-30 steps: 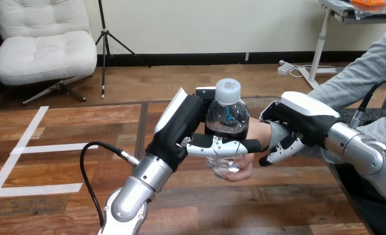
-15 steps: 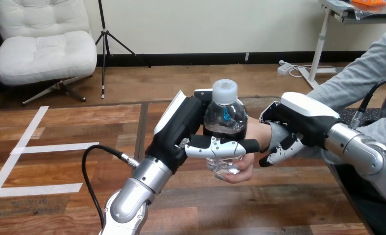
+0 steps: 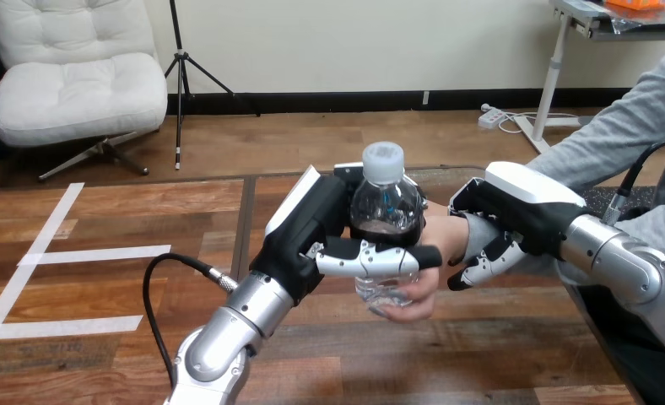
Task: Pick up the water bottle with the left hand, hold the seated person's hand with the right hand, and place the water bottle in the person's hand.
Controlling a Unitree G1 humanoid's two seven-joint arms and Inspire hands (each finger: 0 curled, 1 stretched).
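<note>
Left robot hand (image 3: 312,228) gripping clear white-capped plastic bottle (image 3: 386,207), base in person's hand (image 3: 413,295), right robot hand (image 3: 515,215) clasping person's wrist (image 3: 467,236)

The water bottle (image 3: 386,202) is clear, glossy plastic with a matt white plastic cap (image 3: 382,159). The left hand (image 3: 312,224) and the right hand (image 3: 523,211) look like matt black plastic under smooth white shells with a soft sheen. The forearms (image 3: 228,337) are silver metal, satin rather than mirror-bright. The tabletop (image 3: 447,354) is grained brown wood planking, lightly glossy. The person's sleeve (image 3: 616,126) is grey cloth, soft and matt.
</note>
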